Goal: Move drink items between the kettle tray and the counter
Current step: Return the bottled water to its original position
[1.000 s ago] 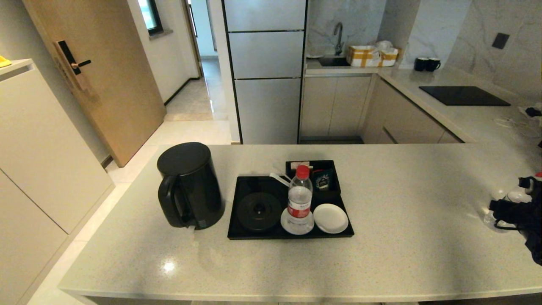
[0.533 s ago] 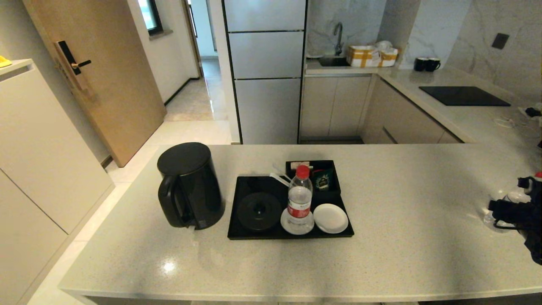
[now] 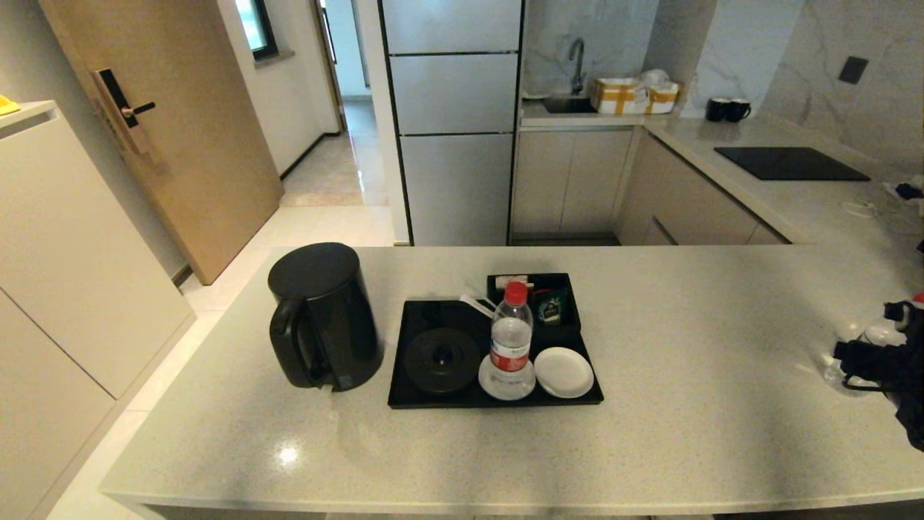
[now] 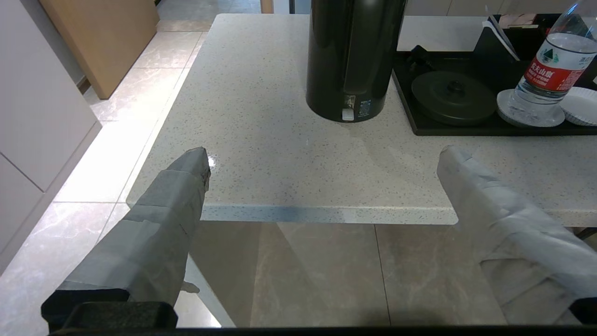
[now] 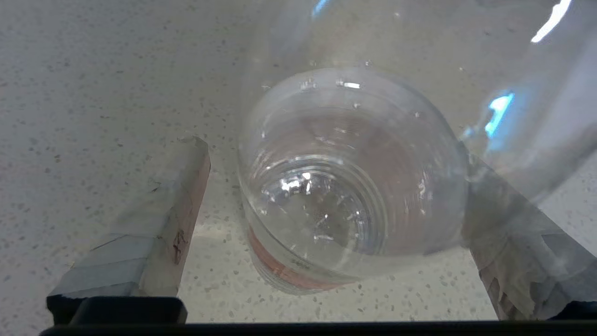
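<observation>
Head view: one bottle (image 3: 511,339) upright on saucer (image 3: 507,383) in tray (image 3: 433,397); right tool (image 3: 877,361) at worktop (image 3: 686,433) far right edge, around second bottle (image 3: 882,332). Nothing shifted since earlier frames.

Left wrist view: left tool (image 4: 322,161) spread, empty, off worktop edge, idle.

Right wrist view: right tool (image 5: 333,186) spread wide, straddling second bottle (image 5: 350,186), one finger (image 5: 494,196) looks touching. Risk: uneven closing could tip or squeeze it sideways.

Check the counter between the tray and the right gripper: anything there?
Nothing: in the head view, bare counter runs from the tray to the right gripper.
</observation>
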